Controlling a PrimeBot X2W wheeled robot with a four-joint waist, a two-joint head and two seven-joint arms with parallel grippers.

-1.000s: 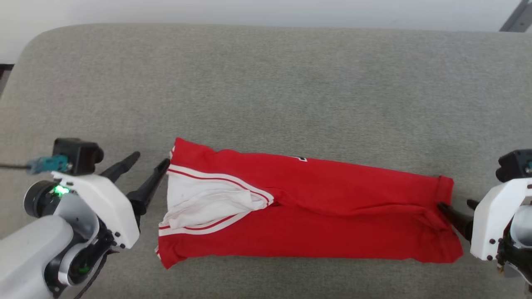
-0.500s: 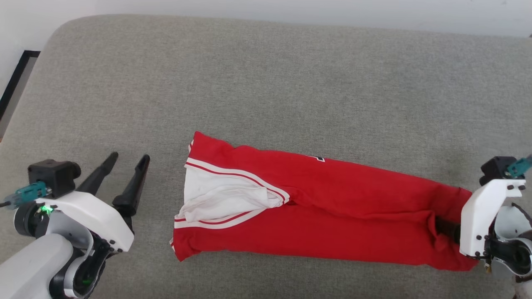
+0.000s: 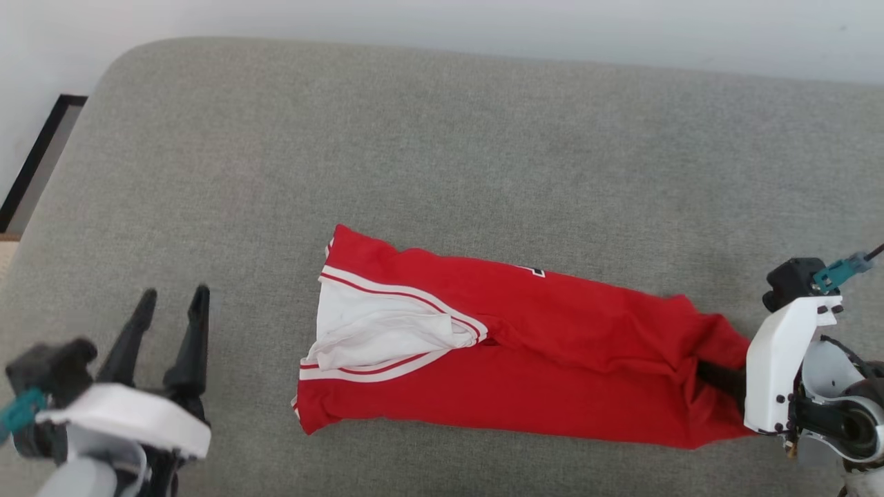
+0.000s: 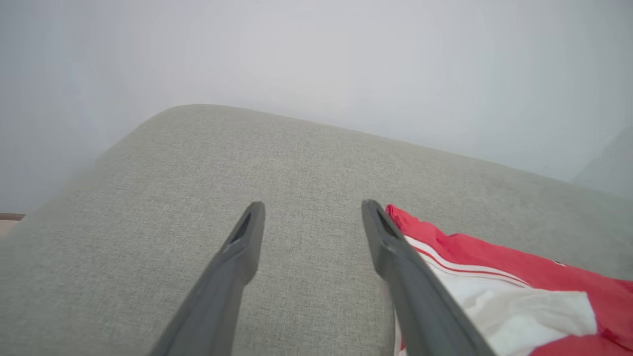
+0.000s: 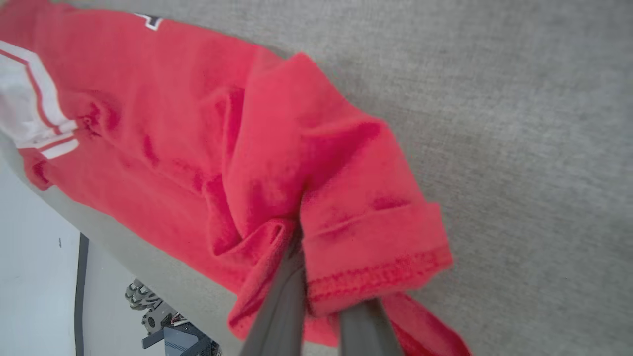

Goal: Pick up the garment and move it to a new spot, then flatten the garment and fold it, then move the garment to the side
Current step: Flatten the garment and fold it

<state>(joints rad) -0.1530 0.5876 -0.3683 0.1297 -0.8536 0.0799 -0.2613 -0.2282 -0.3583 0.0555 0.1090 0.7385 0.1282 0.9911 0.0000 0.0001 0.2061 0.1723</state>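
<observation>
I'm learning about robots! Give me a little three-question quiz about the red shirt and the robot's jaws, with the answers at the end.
1. True or false: the left jaws are clamped on the jersey.
2. Which part of the jersey do the right jaws pinch? A. the collar B. the red hem C. a pocket
3. Fill in: the sleeve lying on top of the jersey is coloured ____.

Key: 1 false, they stand open beside it. 2 B. 3 white.
</observation>
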